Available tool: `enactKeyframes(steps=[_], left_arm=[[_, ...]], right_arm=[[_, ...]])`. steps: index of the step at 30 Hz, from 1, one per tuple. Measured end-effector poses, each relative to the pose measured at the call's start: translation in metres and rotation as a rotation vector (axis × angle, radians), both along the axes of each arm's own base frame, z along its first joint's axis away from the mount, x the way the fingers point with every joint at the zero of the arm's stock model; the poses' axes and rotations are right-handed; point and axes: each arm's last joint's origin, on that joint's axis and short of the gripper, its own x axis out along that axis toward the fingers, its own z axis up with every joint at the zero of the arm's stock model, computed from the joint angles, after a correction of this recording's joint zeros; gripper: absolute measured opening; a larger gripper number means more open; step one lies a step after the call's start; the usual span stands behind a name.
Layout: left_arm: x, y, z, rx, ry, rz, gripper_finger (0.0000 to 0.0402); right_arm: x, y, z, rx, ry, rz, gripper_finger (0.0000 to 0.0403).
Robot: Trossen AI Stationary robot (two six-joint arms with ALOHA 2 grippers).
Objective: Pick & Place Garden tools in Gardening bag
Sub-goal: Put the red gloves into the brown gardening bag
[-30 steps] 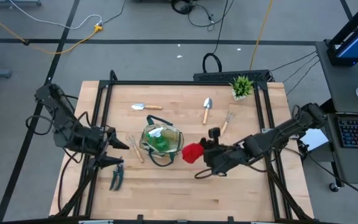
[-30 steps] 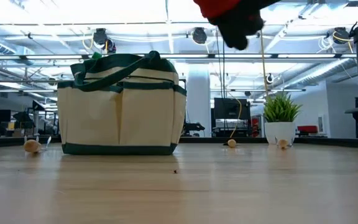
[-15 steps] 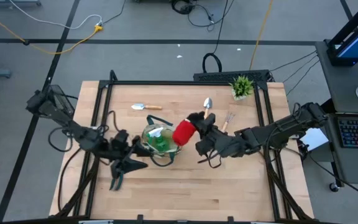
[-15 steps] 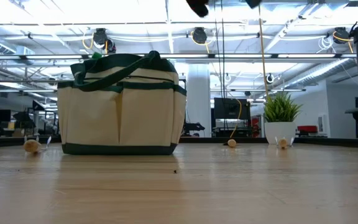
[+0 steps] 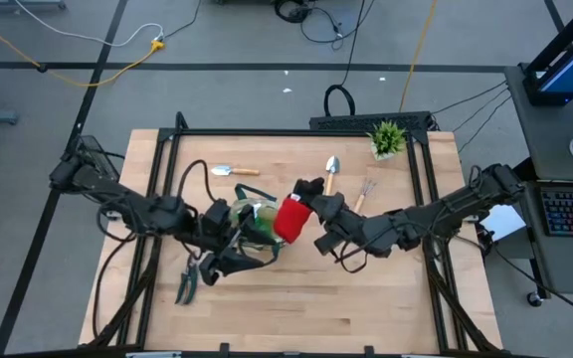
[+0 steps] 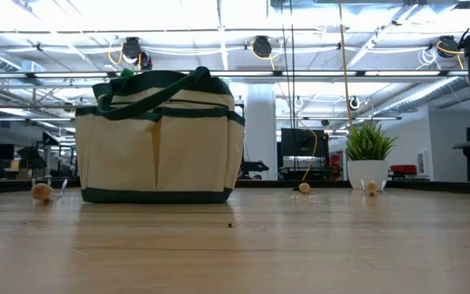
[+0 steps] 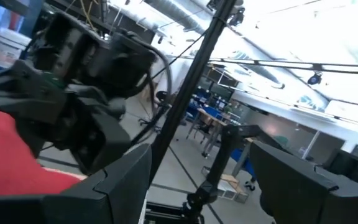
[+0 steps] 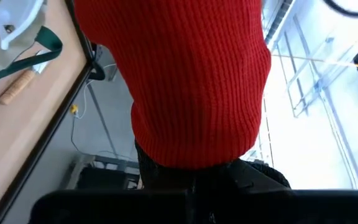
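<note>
Now the glove goes to the bag.
Right tool (image 5: 306,204) is clamped on the red glove (image 5: 290,217), just right of the gardening bag (image 5: 252,224). Left tool (image 5: 222,249), fingers apart, waits at the bag's near left side.

The left hand (image 5: 229,242) partly hides the gardening bag (image 5: 257,231) from above.

Overhead view was evenly lit and sharp, with only soft, short shadows on the table (image 5: 366,298). In the low view, ceiling lights (image 6: 219,16) blew out to white glare and the nearest tabletop was out of focus. Left wrist view was backlit, with the fingers (image 7: 303,186) dark and blurred. In the right wrist view the red glove (image 8: 179,74) was crisp and the sky-bright background washed out.
</note>
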Motion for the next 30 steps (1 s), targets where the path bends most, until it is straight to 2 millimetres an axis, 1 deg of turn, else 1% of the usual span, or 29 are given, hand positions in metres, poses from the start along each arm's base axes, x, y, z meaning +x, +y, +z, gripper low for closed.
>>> enactKeyframes(steps=[5, 8, 12, 15, 18, 22, 27, 30], left_arm=[[0.0, 0.001, -0.001, 0.027, 0.009, 0.018, 0.028], [0.0, 0.004, -0.004, 0.042, 0.056, 0.108, 0.028], [0.002, 0.018, -0.011, -0.008, 0.165, 0.313, 0.028], [0.007, 0.032, -0.015, -0.075, 0.214, 0.357, 0.028], [0.011, 0.045, -0.016, -0.117, 0.233, 0.344, 0.028], [0.015, 0.057, -0.016, -0.163, 0.247, 0.29, 0.028], [0.019, 0.066, -0.027, -0.225, 0.347, 0.242, 0.028], [0.022, 0.069, -0.03, -0.253, 0.368, 0.232, 0.028]], right_arm=[[-0.003, 0.005, 0.0, -0.028, 0.017, -0.03, 0.0009], [-0.005, 0.009, 0.0, -0.068, 0.045, -0.048, 0.0009], [-0.006, 0.011, 0.0, -0.1, 0.067, -0.039, 0.0009], [-0.006, 0.011, 0.0, -0.128, 0.086, -0.044, 0.0009], [-0.007, 0.011, 0.0, -0.153, 0.106, -0.061, 0.0009], [-0.007, 0.011, 0.0, -0.16, 0.11, -0.061, 0.0009], [-0.007, 0.011, 0.0, -0.172, 0.119, -0.06, 0.001], [-0.007, 0.011, 0.0, -0.171, 0.118, -0.06, 0.0012]])
